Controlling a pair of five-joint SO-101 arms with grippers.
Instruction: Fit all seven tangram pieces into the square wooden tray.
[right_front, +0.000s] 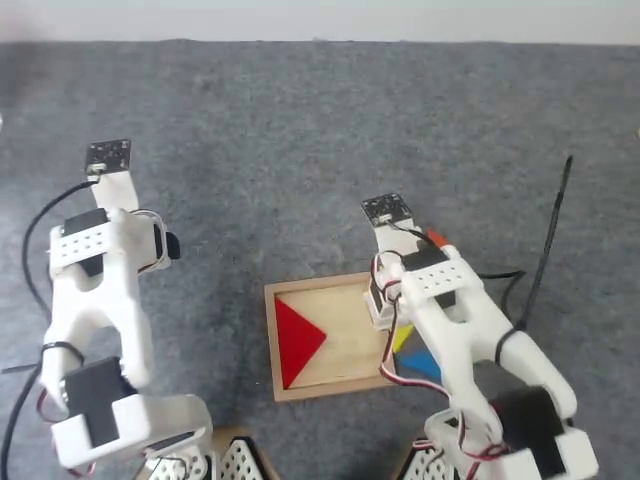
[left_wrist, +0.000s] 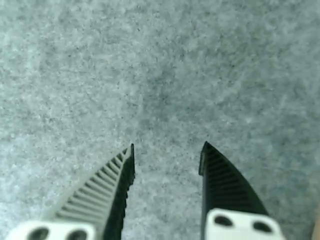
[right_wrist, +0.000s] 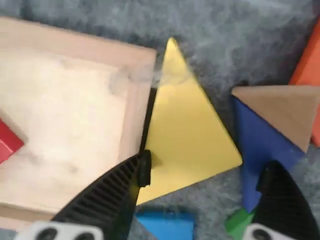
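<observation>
— Where is the tray?

— The square wooden tray lies on the grey carpet, near the middle of the table's near side. A red wooden triangle lies flat in its left half; the other half is bare wood.

— And the right arm?

— The right gripper hangs over the tray's right rim with its jaws spread wide and nothing gripped. A yellow wooden triangle lies just outside that rim, one edge along it. One finger tip is at that edge, the other over a dark blue piece.

— Other pieces?

— A plain wooden triangle touches the dark blue piece. An orange piece, a light blue piece and a green piece lie nearby.

— The left arm?

— Well to the left. The left gripper is parted and empty above carpet.
</observation>
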